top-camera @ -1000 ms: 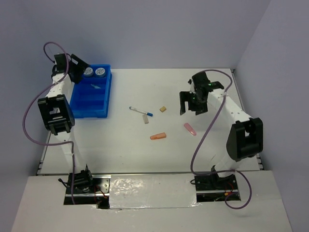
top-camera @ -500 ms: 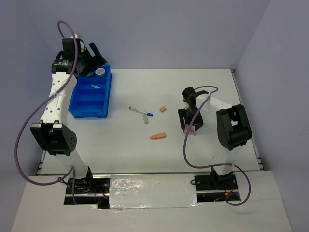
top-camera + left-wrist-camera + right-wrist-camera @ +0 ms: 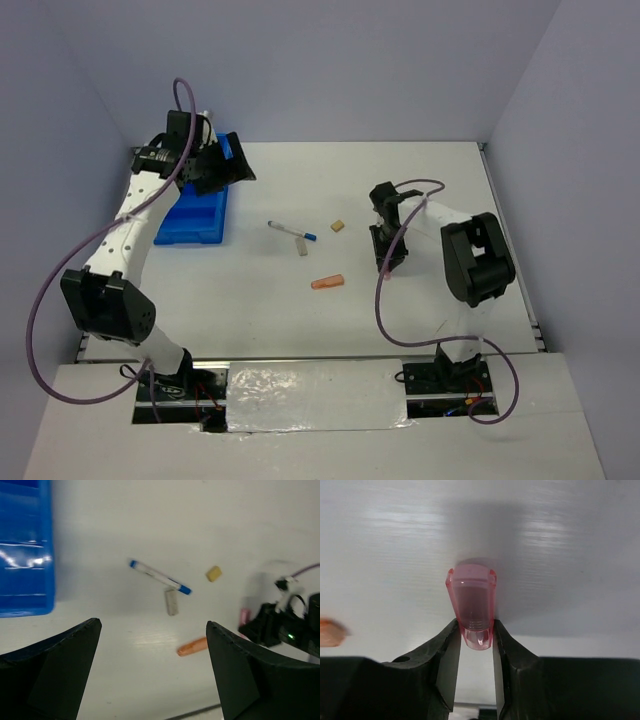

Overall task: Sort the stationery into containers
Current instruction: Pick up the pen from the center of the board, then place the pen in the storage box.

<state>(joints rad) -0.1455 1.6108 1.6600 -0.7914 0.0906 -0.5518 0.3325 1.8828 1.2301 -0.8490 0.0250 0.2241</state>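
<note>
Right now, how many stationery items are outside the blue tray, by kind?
Pens: 1, the white pen
Erasers: 2, the beige eraser and the grey eraser
Sticks: 2, the orange stick and the pink stick, clamped in the right gripper
Total: 5

White arm links (image 3: 128, 225) with black joints (image 3: 102, 303), looping purple cables (image 3: 31, 325), and black wedge-shaped fingers (image 3: 50, 675).

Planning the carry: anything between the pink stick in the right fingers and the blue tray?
Yes, lying flat between them: orange plastic stick, grey block eraser, white pen with blue cap. The left fingers hang over the blue plastic tray.
</note>
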